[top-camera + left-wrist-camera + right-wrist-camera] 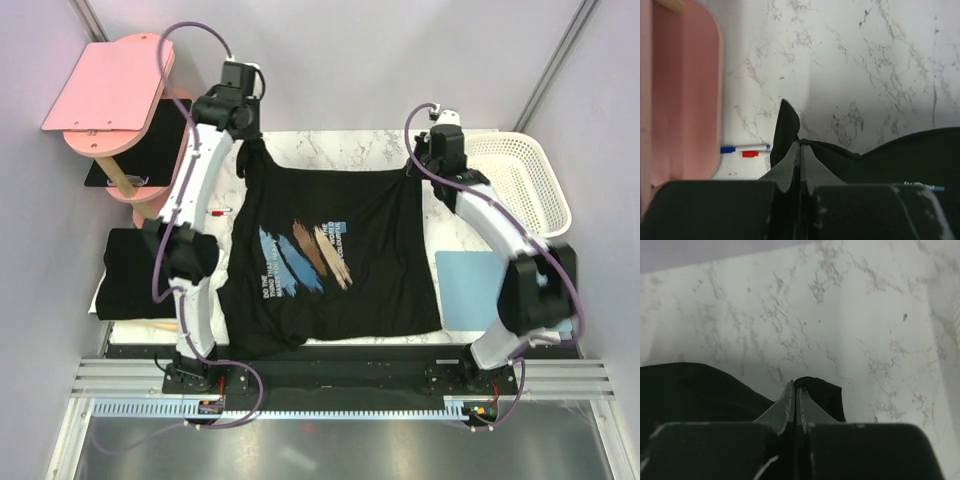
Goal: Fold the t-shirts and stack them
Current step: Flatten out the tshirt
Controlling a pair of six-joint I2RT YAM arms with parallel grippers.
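Beneath both pincers lies the marble table (330, 150), its veined white top showing bare beyond the fingertips in each wrist view. Spread across it from the pincers back toward the arm bases is the printed t-shirt (340, 270), black, chest print of slanted blue, white and tan streaks facing up. Its far edge is strung between the two pincers and dips slightly midway.

Well to the left of the left pincer, past that arm's elbow, the second t-shirt (135, 275) lies as a flat black bundle at the table's left edge. Left of the left pincer stands the pink stand (105, 85), with the black board (160, 140) under its upper shelf. Just right of the right pincer sits the white basket (525, 180); nearer the bases on that side lies the light blue mat (465, 285).

The left pincer (799, 145) is closed tight on the shirt's far-left corner, a tongue of black cloth poking up past its tips. The right pincer (794, 385) is likewise clamped on the far-right corner, a small fold bulging just right of its tips.

A pen (745, 149) with blue and red parts lies on the marble just left of the left pincer, beside the stand's base.
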